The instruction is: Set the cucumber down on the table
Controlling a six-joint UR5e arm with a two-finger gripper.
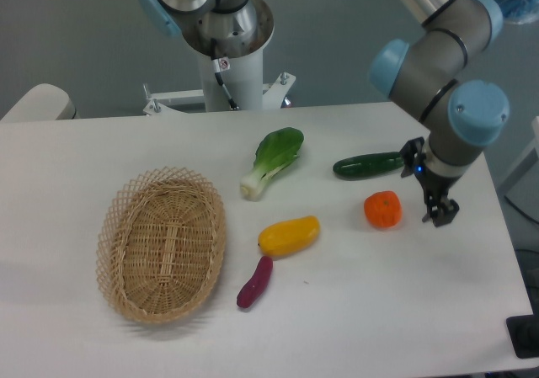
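The dark green glossy cucumber lies on the flat white table near its far right corner; the black two-finger gripper (jaw state unclear) hangs empty.

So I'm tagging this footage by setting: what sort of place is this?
Probably a robotics lab, not a kitchen: a plain white table, a pedestal-mounted arm base behind it, and what look like toy vegetables, like the cucumber, beside a wicker basket.

Your count: five vegetables and one basket on one desk.
You have one cucumber, one bok choy, one orange vegetable, one yellow one, one purple one, one wicker basket.
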